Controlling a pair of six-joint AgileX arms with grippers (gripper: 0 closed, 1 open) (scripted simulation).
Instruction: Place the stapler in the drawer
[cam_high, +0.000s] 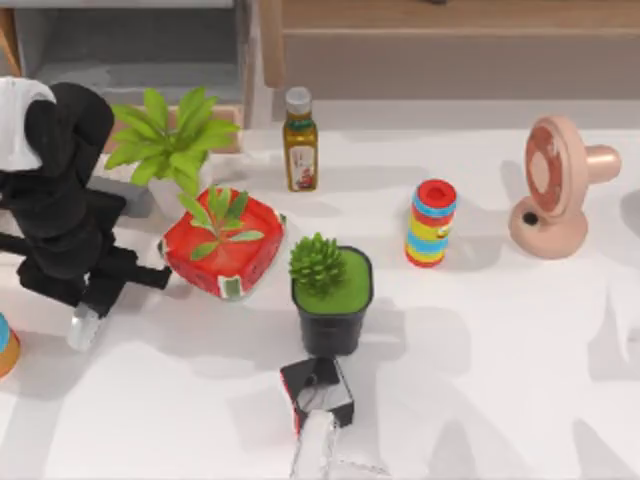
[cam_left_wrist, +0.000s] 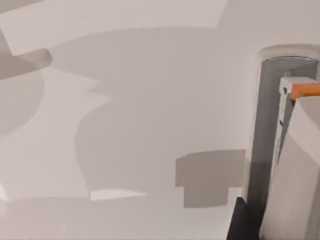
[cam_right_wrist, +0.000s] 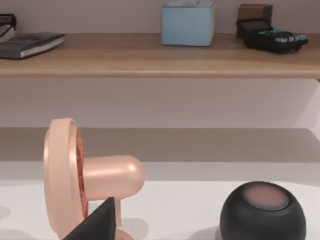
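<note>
half done, i reckon: left gripper (cam_high: 97, 300) near the table's (cam_high: 500, 380) left edge looks clamped on the stapler (cam_high: 84, 327), held off the surface. drawer (cam_high: 130, 45) sits open at back-left corner, stapler not in yet. to do: carry over, drop in. right arm idle by the fan (cam_high: 555, 185)

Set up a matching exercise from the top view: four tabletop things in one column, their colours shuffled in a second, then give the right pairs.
Things:
1. desk fan
2. bottle
3. square planter
4. stacked ring cylinder

Colours:
A. red with white and green trim
B. bands of red, blue, yellow and green
C. pale pink
D. amber with a white cap

Pairs: 1-C, 2-D, 3-A, 4-B
</note>
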